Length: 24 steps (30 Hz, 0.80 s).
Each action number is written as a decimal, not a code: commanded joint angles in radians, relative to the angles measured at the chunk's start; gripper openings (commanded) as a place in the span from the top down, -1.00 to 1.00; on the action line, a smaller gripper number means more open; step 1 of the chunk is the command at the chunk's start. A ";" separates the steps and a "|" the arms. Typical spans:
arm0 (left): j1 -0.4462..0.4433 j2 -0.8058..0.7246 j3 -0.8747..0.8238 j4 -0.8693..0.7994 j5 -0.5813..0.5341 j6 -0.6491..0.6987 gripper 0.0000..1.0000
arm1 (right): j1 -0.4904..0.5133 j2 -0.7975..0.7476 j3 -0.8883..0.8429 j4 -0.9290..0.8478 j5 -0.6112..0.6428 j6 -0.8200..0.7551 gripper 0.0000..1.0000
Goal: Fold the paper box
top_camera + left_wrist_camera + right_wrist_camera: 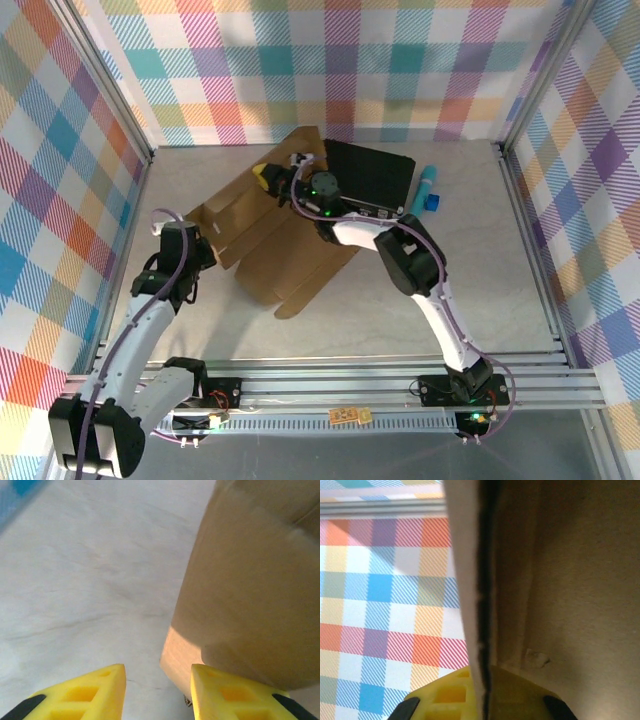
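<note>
The right gripper (485, 700) is clenched on a raised flap of the paper box (275, 245). The flap's cut edge runs straight up from between its yellow fingers (445, 700). The left gripper (157, 692) is released, its two yellow fingers standing apart over bare surface.

Under both arms is a pale, faintly veined table (480, 270). Walls (330, 60) of many-coloured plaid cloth close it in on three sides, held by metal posts. A slotted metal rail (340, 385) along the near edge carries the arm bases.

The right wrist view is so close that the cardboard is a blurred brown plane, and the left wrist view is soft too. From above, the right arm's yellow fingers show at the spot where the flap is pinched. A black case (375, 172) sits partly behind that arm, and the blue objects (428, 185) beside it are too small to identify.

The box lies left of centre, mostly spread flat, with its far flap lifted at the right gripper. Its left edge is at the left gripper, with a lower corner dipping between the fingers. Whether they touch cannot be told.
</note>
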 commanded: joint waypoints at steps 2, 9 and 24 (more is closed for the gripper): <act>0.023 -0.079 0.004 -0.157 -0.159 -0.071 0.21 | 0.010 0.113 0.219 -0.134 -0.108 0.006 1.00; 0.024 -0.169 0.029 -0.343 -0.210 -0.173 0.15 | 0.002 0.287 0.480 -0.231 -0.188 0.033 1.00; 0.142 -0.128 0.055 -0.379 -0.046 -0.135 0.19 | -0.069 0.290 0.484 -0.255 -0.310 0.026 1.00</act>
